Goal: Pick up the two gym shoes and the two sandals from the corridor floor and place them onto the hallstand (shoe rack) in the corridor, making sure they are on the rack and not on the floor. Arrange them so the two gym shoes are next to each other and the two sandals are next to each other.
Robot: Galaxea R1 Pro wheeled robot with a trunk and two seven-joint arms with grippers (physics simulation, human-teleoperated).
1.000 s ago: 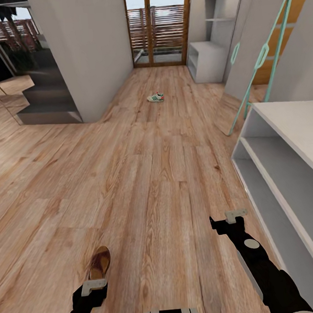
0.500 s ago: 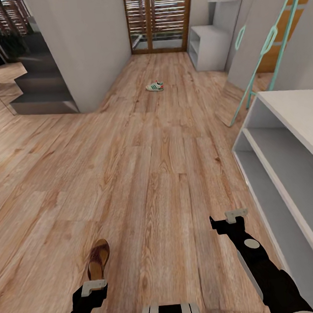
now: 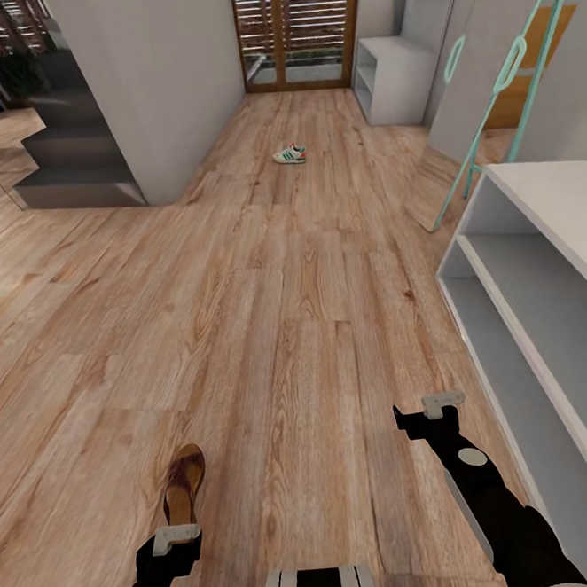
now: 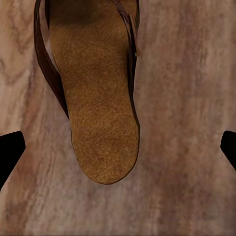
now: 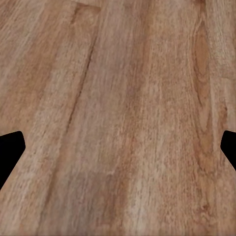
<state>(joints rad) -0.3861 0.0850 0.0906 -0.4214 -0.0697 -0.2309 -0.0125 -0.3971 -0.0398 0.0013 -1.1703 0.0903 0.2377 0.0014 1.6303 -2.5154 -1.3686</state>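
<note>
Here the left end effector (image 4: 118, 147) hangs spread wide above a sandal (image 4: 93, 93); the right (image 5: 118, 147) seems likewise agape.

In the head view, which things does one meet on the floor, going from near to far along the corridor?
Left hand → sandal → gym shoe → pale shelf unit beside the slatted door.

floor (image 3: 295, 311): I see matt wood-grain planks
sandal (image 4: 93, 98): grainy suede-looking footbed, smooth leathery strap
rack (image 3: 544, 307): plain matt grey for me
</note>
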